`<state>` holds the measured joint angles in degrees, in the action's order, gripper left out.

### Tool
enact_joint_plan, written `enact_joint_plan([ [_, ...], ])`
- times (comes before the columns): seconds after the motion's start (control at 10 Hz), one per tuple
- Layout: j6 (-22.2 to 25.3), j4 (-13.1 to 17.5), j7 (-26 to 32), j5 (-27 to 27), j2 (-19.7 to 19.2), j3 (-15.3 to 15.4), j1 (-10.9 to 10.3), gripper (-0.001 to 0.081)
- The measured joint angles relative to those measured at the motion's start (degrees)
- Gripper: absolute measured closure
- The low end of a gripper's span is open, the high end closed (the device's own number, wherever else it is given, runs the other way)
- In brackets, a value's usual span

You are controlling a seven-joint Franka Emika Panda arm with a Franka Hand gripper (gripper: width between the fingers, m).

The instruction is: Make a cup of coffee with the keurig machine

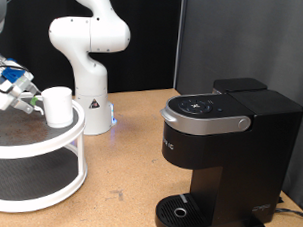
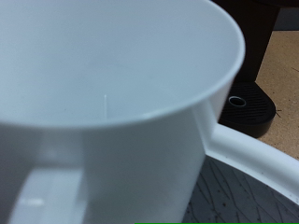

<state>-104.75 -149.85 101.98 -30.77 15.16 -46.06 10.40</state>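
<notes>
Where the rack (image 1: 78,141) carries cup (image 1: 58,105), hand (image 1: 32,101) alongside, keurig machine (image 1: 225,156) well apart.

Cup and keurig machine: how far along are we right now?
Early stage. Done: nothing visible; the keurig machine has its lid down and its drip base bare. In hand: the gripper is at the cup, which sits on the round white shelf; a grasp isn't confirmed. Left: the cup isn't yet at the machine.

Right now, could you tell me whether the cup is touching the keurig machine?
Apart. The exterior view shows the cup on the round shelf, bare table between it and the keurig machine.
</notes>
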Motion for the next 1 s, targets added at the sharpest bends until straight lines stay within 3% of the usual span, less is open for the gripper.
enact_joint_plan([
  [0.4, 0.01, -1.36, 1.17, -1.17, -0.40, 0.17, -0.43, 0.0004],
  [0.5, 0.01, -1.55, 1.29, -1.18, -0.40, 0.17, -0.43, 0.0098],
  [0.6, 0.00, -1.66, 1.32, -1.18, -0.40, 0.17, -0.43, 0.0098],
  [0.7, 0.00, -1.73, 1.32, -1.18, -0.40, 0.17, -0.43, 0.0300],
  [0.8, 0.00, -1.79, 1.33, -1.18, -0.40, 0.17, -0.43, 0.0435],
  [0.9, -0.04, -1.85, 1.33, -1.09, -0.40, 0.17, -0.41, 0.0435],
  [1.0, -0.27, -1.93, 1.33, -1.01, -0.40, 0.16, -0.38, 0.0620],
])
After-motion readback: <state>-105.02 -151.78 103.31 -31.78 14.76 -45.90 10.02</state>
